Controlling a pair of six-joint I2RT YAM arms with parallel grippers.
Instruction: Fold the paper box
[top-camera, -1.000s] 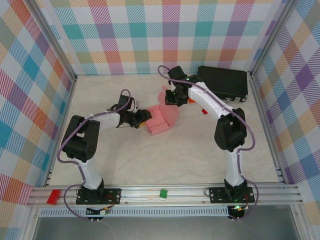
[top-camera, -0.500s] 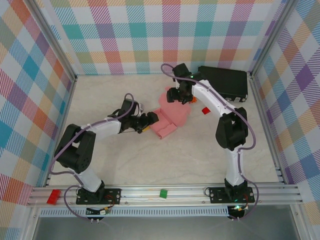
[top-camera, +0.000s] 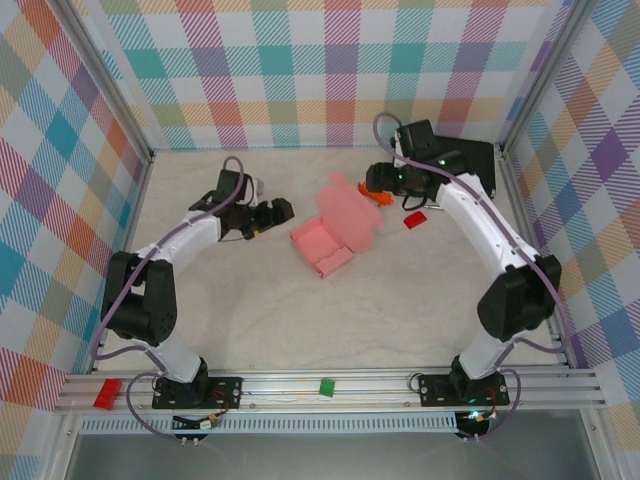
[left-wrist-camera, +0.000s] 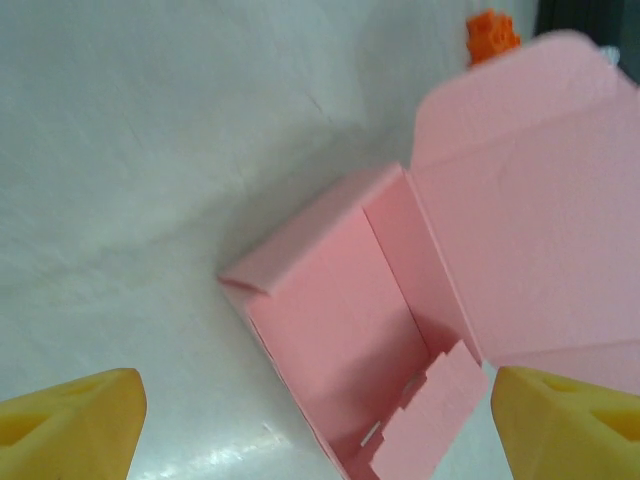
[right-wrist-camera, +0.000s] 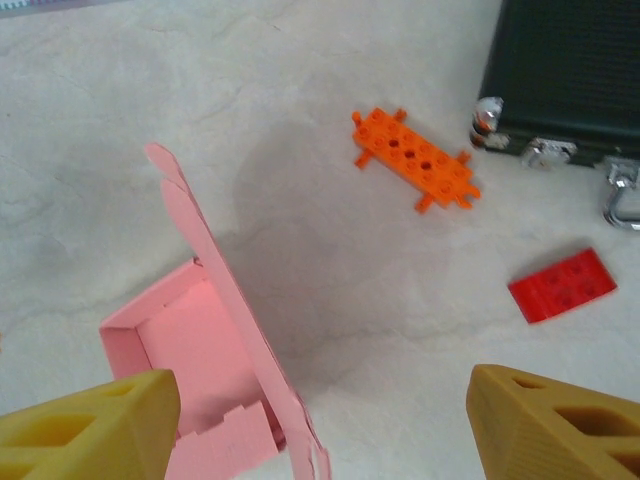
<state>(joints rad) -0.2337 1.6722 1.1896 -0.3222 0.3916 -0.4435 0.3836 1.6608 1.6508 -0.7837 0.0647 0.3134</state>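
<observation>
The paper box (top-camera: 322, 247) is a small pink card tray standing on the table with its lid (top-camera: 351, 214) raised and tilted back to the right. Its open inside (left-wrist-camera: 340, 335) faces the left wrist camera, a tabbed flap (left-wrist-camera: 430, 405) folded in at one end. My left gripper (top-camera: 277, 212) is open a short way left of the box and touches nothing; its yellow fingertips (left-wrist-camera: 70, 420) flank the tray. My right gripper (top-camera: 385, 181) is open behind and right of the lid, clear of it. From the right wrist the lid (right-wrist-camera: 225, 320) shows edge-on above the tray (right-wrist-camera: 185, 350).
A black case (top-camera: 450, 165) lies at the back right. An orange piece (right-wrist-camera: 415, 160) and a red piece (right-wrist-camera: 560, 285) sit on the table between the case and the box. The front rail carries a green block (top-camera: 326, 385) and a red block (top-camera: 105, 392).
Both grippers have opened and drawn away from the box, the left one to the left, the right one back and to the right. The box stays on the table, lid up.
</observation>
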